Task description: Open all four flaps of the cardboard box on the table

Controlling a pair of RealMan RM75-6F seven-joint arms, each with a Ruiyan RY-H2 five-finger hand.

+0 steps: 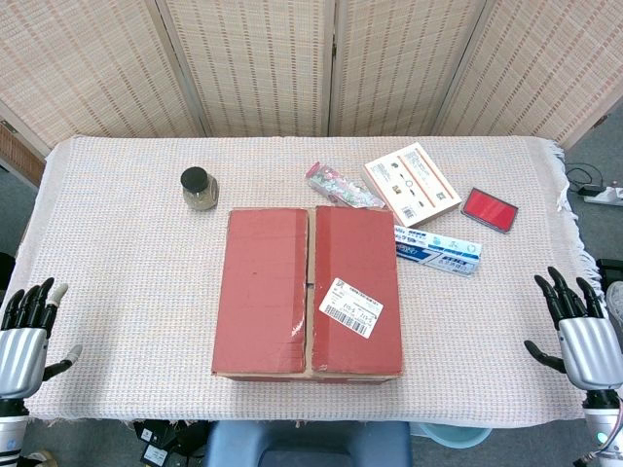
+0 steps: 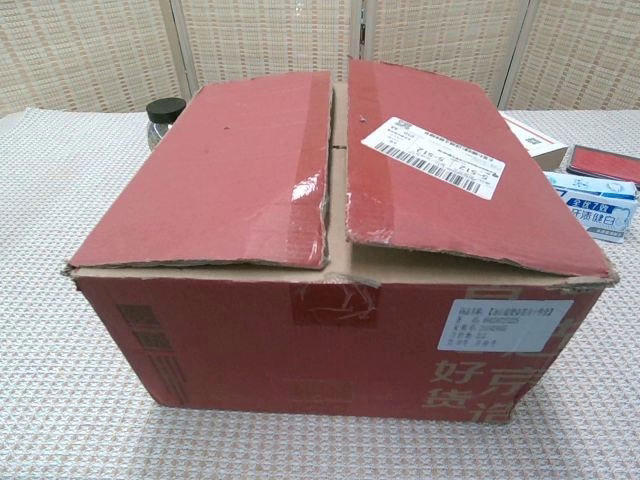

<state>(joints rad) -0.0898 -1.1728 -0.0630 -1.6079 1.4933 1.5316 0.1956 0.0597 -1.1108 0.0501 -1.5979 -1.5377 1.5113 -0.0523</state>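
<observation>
A red cardboard box (image 1: 307,292) stands in the middle of the table, its two top flaps lying closed with a seam running down the centre. In the chest view the box (image 2: 330,260) fills the frame, and a white shipping label sits on its right flap (image 2: 450,170). The left flap (image 2: 220,180) lies slightly lower at the seam. My left hand (image 1: 27,331) hovers at the table's left front corner, fingers spread, holding nothing. My right hand (image 1: 579,326) hangs off the right front edge, also spread and empty. Both hands are well apart from the box.
Behind the box stand a black-lidded jar (image 1: 199,188), a patterned packet (image 1: 341,185), a white and orange booklet box (image 1: 412,183), a red flat case (image 1: 489,209) and a blue and white carton (image 1: 438,250). A woven screen (image 1: 311,58) backs the table.
</observation>
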